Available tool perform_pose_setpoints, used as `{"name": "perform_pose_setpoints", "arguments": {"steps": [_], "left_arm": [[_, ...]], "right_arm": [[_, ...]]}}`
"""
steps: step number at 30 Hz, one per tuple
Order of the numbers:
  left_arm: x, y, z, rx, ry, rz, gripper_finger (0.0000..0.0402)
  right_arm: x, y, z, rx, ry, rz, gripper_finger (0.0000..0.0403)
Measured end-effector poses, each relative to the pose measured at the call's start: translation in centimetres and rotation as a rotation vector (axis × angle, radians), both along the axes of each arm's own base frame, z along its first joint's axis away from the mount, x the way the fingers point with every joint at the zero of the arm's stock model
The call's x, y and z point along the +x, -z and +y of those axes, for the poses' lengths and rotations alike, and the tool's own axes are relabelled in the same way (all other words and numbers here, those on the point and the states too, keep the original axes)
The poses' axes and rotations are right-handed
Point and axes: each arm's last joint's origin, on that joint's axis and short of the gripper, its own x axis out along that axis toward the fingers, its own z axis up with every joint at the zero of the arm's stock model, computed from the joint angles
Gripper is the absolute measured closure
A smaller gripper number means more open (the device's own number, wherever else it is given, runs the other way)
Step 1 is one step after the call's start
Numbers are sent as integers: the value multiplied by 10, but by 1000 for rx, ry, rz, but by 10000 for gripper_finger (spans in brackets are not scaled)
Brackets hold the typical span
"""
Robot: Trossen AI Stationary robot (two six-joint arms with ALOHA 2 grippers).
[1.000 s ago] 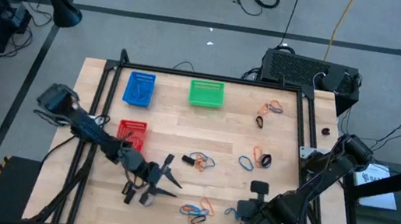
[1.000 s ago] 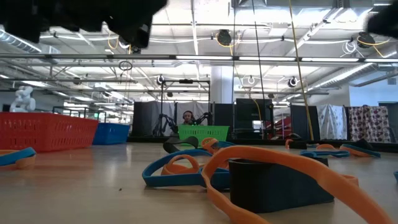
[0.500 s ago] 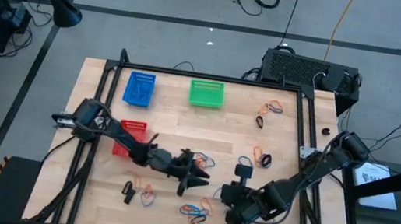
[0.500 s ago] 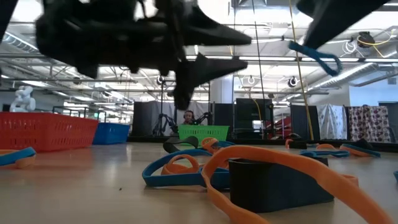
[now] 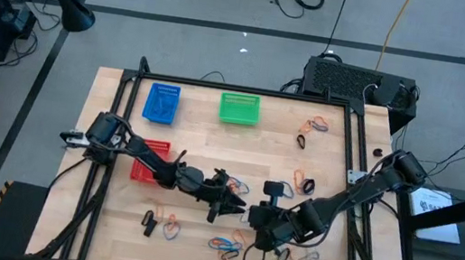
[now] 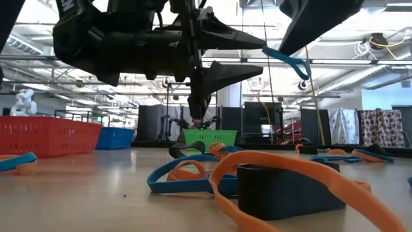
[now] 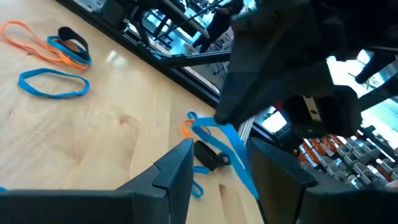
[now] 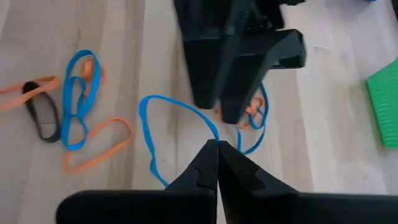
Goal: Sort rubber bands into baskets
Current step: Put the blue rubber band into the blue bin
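Right gripper (image 5: 255,217) near the worktop's (image 5: 201,158) front middle, fingers (image 8: 205,168) clenched on a blue band (image 8: 149,134) that hangs as a loop above the wood; same band seen in the left wrist view (image 7: 230,146) and up high in the low view (image 6: 286,61). Left gripper (image 5: 231,207) right beside it, tip to tip, fingers (image 7: 177,168) spread apart with nothing between them, the blue band dangling just ahead of the gap.

Red basket (image 5: 153,153) on the left of the worktop, partly under the left arm; blue basket (image 5: 161,103) at the back left; green basket (image 5: 239,108) at the back middle.

Loose bands scattered on the wood: blue-and-orange tangle (image 5: 234,186) just behind the left gripper; blue, orange and black bunch (image 5: 230,244) at the front edge; black piece with orange loop (image 5: 160,223) at front left; orange and black pair (image 5: 303,182) on the right; orange and black group (image 5: 312,128) at back right. In the right wrist view, black band (image 8: 40,115), blue loops (image 8: 78,99) and orange loop (image 8: 96,146) lying close together, apart from the held one.
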Motion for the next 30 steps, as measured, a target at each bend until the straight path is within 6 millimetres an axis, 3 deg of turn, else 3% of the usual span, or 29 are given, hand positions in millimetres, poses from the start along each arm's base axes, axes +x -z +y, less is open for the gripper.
{"name": "perform_pose_setpoints", "arguments": {"steps": [14, 18, 23, 30], "left_arm": [[0, 2, 0, 6, 26, 24, 249], [0, 3, 1, 15, 23, 29, 286], [0, 4, 2, 82, 28, 24, 382], [0, 5, 2, 111, 32, 21, 396]], "right_arm": [[10, 0, -20, -9, 41, 8, 402], [10, 0, -19, -10, 18, 19, 402], [10, 1, -17, 45, -20, 47, 402], [14, -1, -16, 38, -42, 6, 380]]}}
